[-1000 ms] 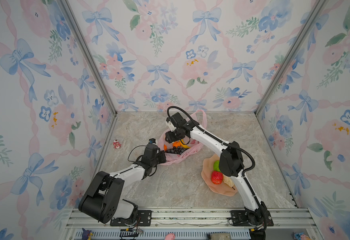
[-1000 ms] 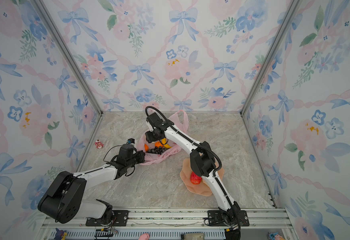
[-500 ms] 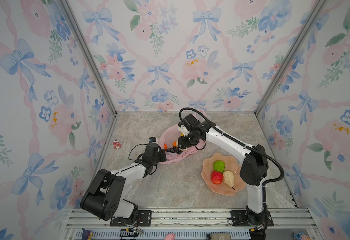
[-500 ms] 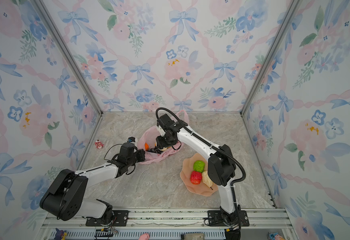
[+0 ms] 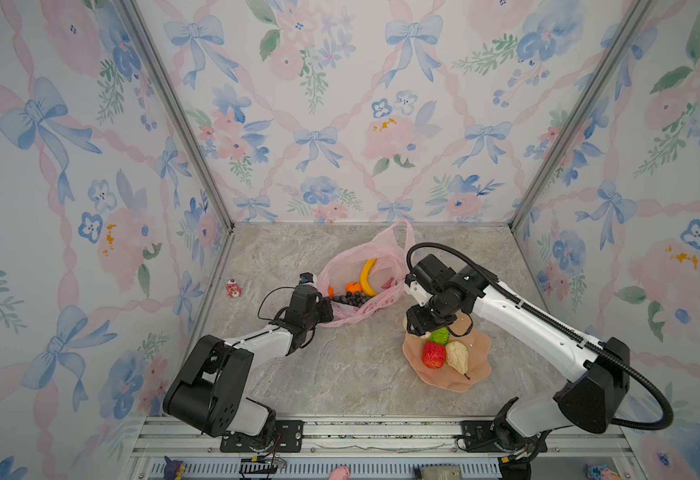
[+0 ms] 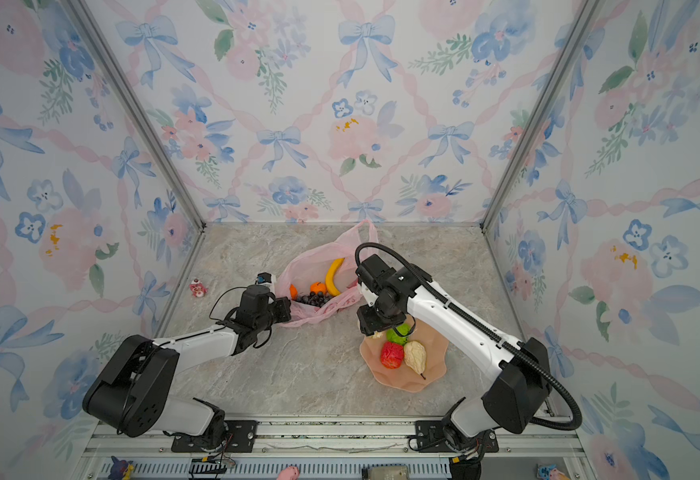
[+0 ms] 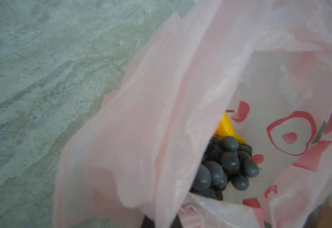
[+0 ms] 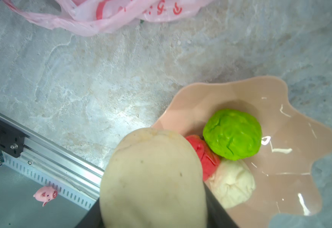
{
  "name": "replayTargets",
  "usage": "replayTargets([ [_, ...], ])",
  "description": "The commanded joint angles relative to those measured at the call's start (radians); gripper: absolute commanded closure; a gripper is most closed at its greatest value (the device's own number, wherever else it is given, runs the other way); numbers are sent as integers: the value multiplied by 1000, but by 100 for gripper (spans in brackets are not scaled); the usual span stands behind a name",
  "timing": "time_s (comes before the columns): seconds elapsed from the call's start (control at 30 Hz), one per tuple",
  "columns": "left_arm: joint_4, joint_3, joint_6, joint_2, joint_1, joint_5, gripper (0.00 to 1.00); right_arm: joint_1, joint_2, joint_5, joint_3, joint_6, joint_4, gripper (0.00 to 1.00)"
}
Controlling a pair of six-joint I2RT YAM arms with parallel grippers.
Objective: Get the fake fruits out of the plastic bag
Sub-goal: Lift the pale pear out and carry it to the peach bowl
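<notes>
Peach plate [image 5: 479,353] loaded with three fruits [image 5: 433,354], pale pear [image 8: 151,177] gripped above its edge by right end effector [image 5: 423,329], pink plastic bag [image 5: 385,249] on the surface [image 5: 340,374] pinched by left end effector [image 5: 326,309], banana [image 5: 366,276], orange [image 5: 353,287], grapes [image 5: 352,298] inside.

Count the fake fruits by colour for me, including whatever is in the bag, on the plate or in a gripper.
Yellow: 1, banana
Orange: 2, oranges
Dark purple: 1, grape bunch
Green: 1, green fruit
Red: 1, red fruit
Pale yellow: 2, pears
Total: 8
</notes>
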Motion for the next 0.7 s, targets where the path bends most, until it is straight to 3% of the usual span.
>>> replayTargets([
  [0.0,16,7,21,14,-10,1,100,-20,-55,8,-52,30,-144,51],
  [0.27,15,10,16,30,-19,4,100,-33,-101,2,-190,75,-196,51],
  [0.67,16,0,16,24,-20,-2,100,-32,-59,8,-331,126,-127,51],
])
